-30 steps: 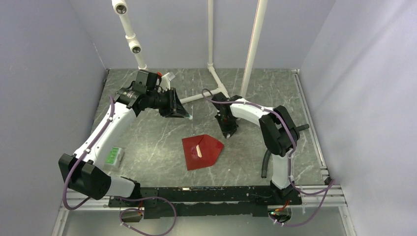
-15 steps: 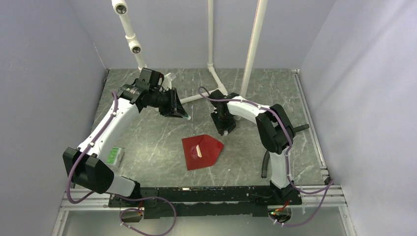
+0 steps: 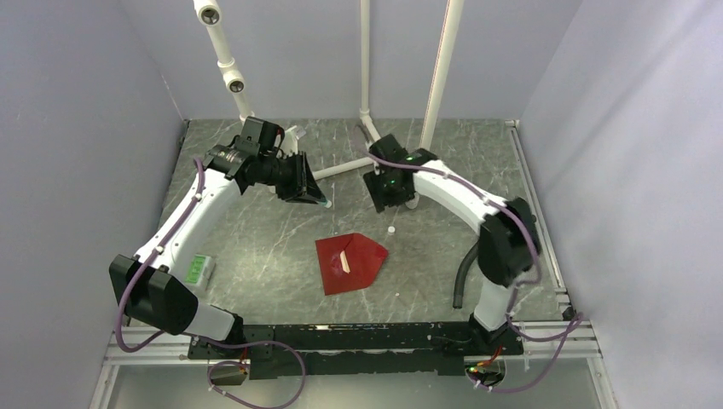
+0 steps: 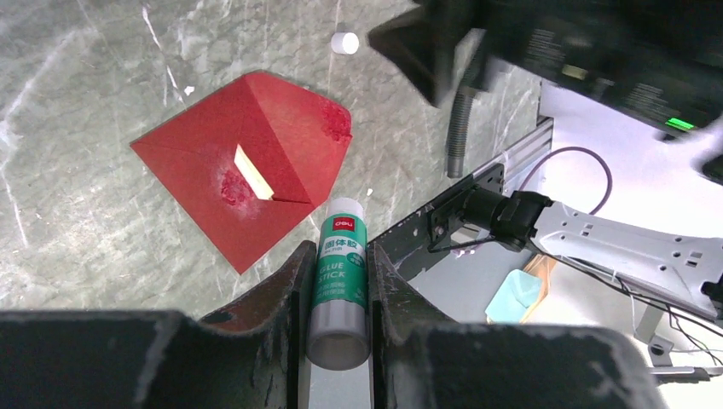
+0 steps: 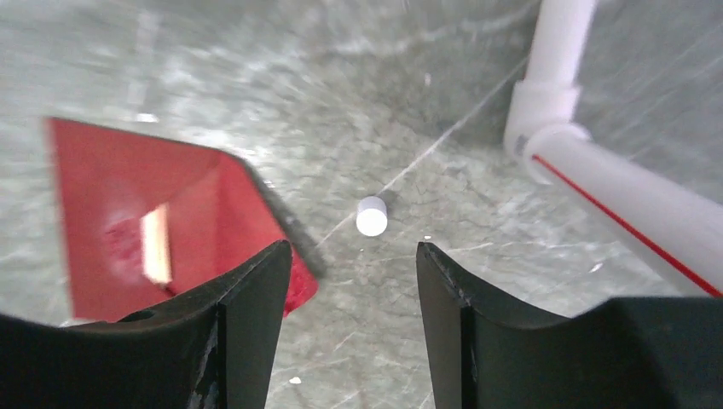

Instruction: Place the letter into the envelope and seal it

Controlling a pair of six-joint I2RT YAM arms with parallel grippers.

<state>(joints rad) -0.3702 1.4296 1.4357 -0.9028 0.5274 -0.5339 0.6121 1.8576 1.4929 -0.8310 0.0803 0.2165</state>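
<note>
Right gripper (image 5: 351, 252) had just let go and pulled back toward the table's far edge. A white cap (image 3: 391, 229) now lay just beyond the envelope (image 3: 362, 256), mid-table. Its jaws stood wide, empty. Left gripper (image 4: 341, 249) clamped the glue stick (image 4: 339, 294) (uncapped, I'd guess, so gluing next). Letter (image 4: 253, 173): only a pale sliver at the envelope's mouth.

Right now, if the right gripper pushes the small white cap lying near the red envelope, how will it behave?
The white cap looks like a short cylinder, so it would probably roll or skid on the smooth table. It is tiny beside the envelope, so likely very light and easily flicked away.
</note>
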